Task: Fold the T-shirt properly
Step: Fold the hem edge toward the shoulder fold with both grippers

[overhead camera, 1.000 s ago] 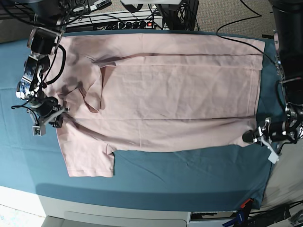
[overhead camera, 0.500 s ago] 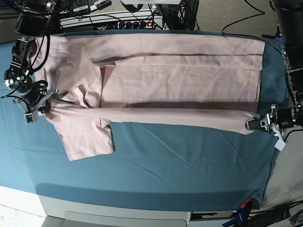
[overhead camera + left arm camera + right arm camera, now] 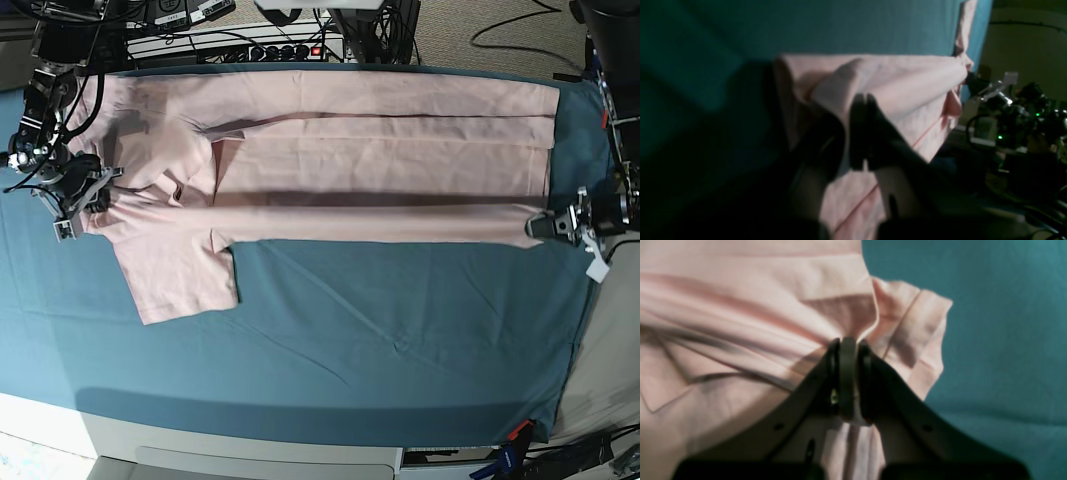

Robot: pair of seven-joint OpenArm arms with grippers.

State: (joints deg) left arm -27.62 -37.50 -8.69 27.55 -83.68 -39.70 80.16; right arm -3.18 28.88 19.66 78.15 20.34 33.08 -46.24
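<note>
Surface (image 3: 400, 350) covered by teal cloth; cables and a power strip (image 3: 270, 45) seen at 12 o'clock beyond it. Pale pink T-shirt (image 3: 380, 170) spread across the far half, plain side up, near edge lifted taut. Left gripper (image 3: 548, 226) fingers pinching the hem at 3 o'clock; right gripper (image 3: 92, 197) fingers pinching the shoulder at 9 o'clock.

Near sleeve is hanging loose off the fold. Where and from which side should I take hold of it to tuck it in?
Probably the sleeve by its free outer hem, coming from the near table edge. It hangs from the lifted near edge, still joined to the T-shirt body. Both the left gripper and right gripper are shut on the fold, so one must release first.
</note>
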